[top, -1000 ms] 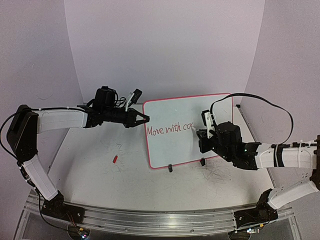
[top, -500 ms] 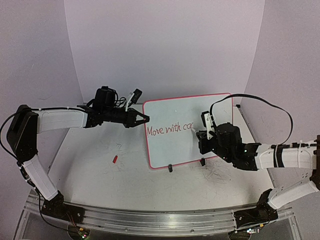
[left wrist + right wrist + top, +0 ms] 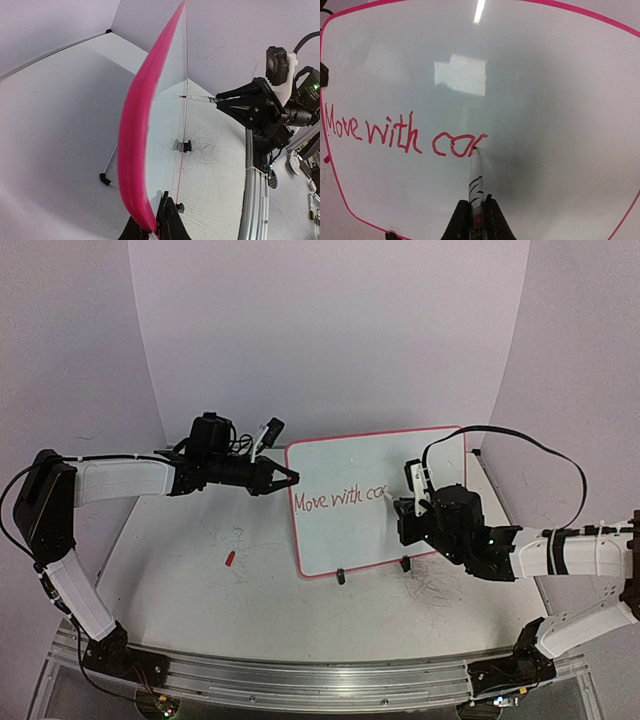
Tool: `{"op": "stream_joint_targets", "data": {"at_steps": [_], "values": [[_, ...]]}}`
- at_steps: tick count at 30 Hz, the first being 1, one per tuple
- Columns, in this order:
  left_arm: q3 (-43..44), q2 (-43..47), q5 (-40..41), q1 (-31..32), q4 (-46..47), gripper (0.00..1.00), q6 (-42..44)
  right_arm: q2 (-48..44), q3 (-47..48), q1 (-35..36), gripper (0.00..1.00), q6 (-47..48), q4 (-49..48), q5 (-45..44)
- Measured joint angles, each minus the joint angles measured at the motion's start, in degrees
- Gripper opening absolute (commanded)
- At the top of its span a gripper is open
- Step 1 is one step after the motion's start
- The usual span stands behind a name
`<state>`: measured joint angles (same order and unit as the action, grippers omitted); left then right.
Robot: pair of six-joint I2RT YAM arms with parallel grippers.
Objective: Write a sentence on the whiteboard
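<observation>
- You have one whiteboard (image 3: 380, 465) with a red rim. It stands on its lower edge toward the far edge of the surface (image 3: 200, 580), a little right of the middle.
- Two black clip feet (image 3: 341, 576) sit under the board's near edge, one at the left and one further right.
- One line of red lettering (image 3: 340, 499) crosses the board's left half. It reads "Move with", then a third word begun "co" and one more stroke.
- Your left fingers (image 3: 288, 478) are closed on the board's left rim, pinching it.
- Your right fingers (image 3: 400, 508) are clamped around one marker (image 3: 475, 175), whose tip touches the board at the end of the last letter.
- One small red piece (image 3: 229, 559) lies alone on the surface, left of the board and well apart from it.
- One patch of grey scribbles (image 3: 435, 585) marks the surface near the board's near right corner.
</observation>
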<state>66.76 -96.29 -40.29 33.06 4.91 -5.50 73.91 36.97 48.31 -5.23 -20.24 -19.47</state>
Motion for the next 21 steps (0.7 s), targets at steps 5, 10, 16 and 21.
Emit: {"op": "stream_joint_targets", "data": {"at_steps": [5, 10, 16, 21], "values": [[0.00, 0.00, -0.02, 0.00, 0.00, 0.00, 0.00, 0.02, 0.00, -0.02, 0.00, 0.02, -0.46, -0.98], [0.00, 0.00, -0.02, 0.00, 0.00, 0.00, 0.02, 0.09, 0.00, -0.02, 0.00, 0.04, -1.17, -1.99], [0.00, 0.00, -0.01, 0.00, 0.00, 0.00, 0.02, 0.20, 0.00, -0.02, 0.00, 0.04, -1.62, -2.74], [0.00, 0.00, 0.00, 0.00, 0.00, 0.00, 0.02, 0.22, 0.02, 0.00, 0.00, 0.02, -1.47, -3.42]]}}
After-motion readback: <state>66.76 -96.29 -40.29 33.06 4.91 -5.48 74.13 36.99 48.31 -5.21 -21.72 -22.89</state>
